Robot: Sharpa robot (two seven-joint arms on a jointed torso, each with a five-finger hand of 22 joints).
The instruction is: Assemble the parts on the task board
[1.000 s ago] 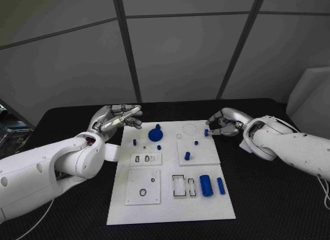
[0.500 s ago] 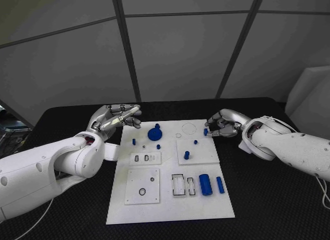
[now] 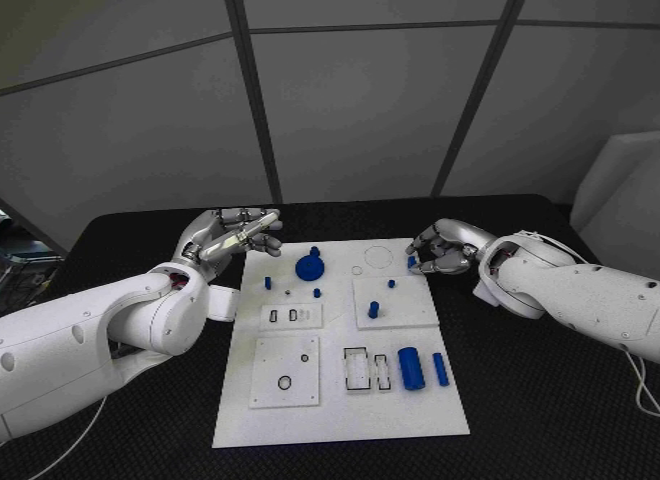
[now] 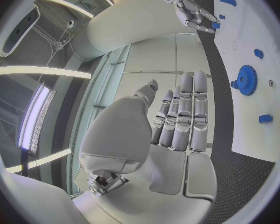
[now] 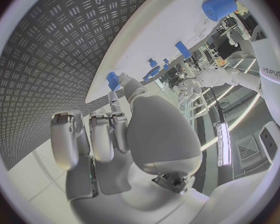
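The white task board (image 3: 345, 400) lies in the middle of the black table. At its far right edge stands a small blue peg (image 3: 412, 263). My right hand (image 3: 443, 248) is curled right beside the peg, with its fingertips (image 5: 124, 80) at the peg (image 5: 112, 77); I cannot tell whether they pinch it. The left wrist view shows the same hand (image 4: 193, 12) reaching the peg (image 4: 214, 25). My left hand (image 3: 232, 235) is raised off the board's far left corner, fingers straight and holding nothing. A blue gear (image 3: 311, 268) sits on the far part of the board.
On the near part of the board lie a thick blue cylinder (image 3: 411, 369) and a thin blue bar (image 3: 441, 370) beside rectangular slots. Small blue pegs (image 3: 373, 311) stand mid-board. Black table mat (image 3: 546, 400) surrounds the board.
My right hand has shifted slightly left, closing in on the small blue peg at the board's far right edge. The left hand has not moved.
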